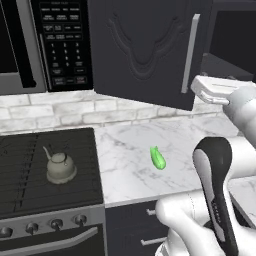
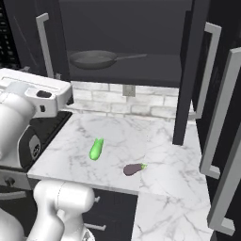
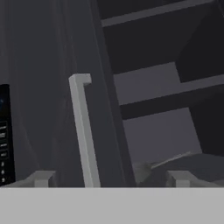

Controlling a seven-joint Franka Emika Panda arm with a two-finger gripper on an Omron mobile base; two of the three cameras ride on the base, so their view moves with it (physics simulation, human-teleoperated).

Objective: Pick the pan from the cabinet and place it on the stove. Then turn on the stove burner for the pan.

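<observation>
The pan (image 2: 93,59) lies on the lower shelf inside the open cabinet (image 2: 127,70), its long handle pointing right, above the marble table (image 2: 155,141). The cabinet's left door (image 1: 145,50) stands swung open with its silver bar handle (image 3: 84,131) upright. The end effector (image 3: 109,178) hovers in front of the cabinet, level with that bar handle; its fingertips (image 3: 41,178) are spread wide apart, gripping nothing. Left of the cabinet hangs the microwave (image 1: 45,45), and below it sits the stove (image 1: 30,200), with a small pale kettle (image 1: 60,166) on its grates. On the table below the cabinet lie a green vegetable (image 2: 96,148) and a purple eggplant (image 2: 133,169), apart from each other.
</observation>
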